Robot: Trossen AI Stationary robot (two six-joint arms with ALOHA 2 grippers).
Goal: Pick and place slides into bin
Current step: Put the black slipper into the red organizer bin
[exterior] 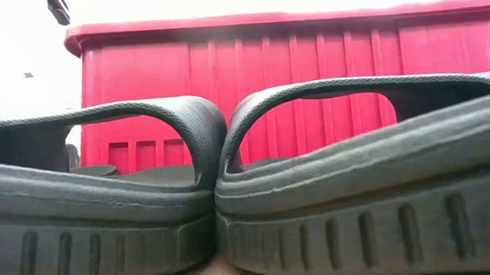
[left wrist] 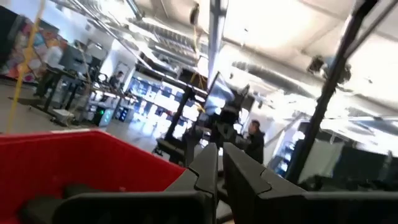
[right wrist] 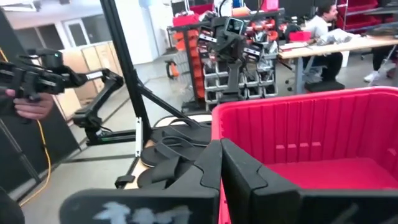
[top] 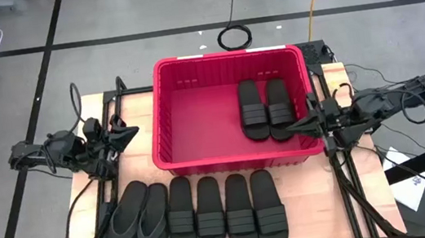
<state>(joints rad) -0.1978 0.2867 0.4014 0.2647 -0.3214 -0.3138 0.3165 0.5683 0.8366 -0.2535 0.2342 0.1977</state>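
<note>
The red bin (top: pixel 164 117) stands at the table's middle, toward the far side. Two black band slides (top: pixel 254 109) (top: pixel 279 108) lie side by side on its floor at the right. Six black sandals lie in a row along the near edge: two flip-flops (top: pixel 126 221) (top: pixel 152 224) at the left, then several band slides (top: pixel 209 214). My left gripper (top: pixel 135 132) is shut and empty, left of the bin. My right gripper (top: pixel 289 128) is shut and empty at the bin's right wall. In the low view two slides (exterior: pixel 95 189) (exterior: pixel 366 164) fill the front, with the bin (exterior: pixel 292 75) behind them.
Dark frame rails (top: pixel 114 181) run along both sides of the wooden table (top: pixel 370 189). Cables (top: pixel 234 35) lie on the floor beyond the bin. The wrist views show a workshop with people (right wrist: pixel 323 25) and another robot arm (right wrist: pixel 99 106) in the background.
</note>
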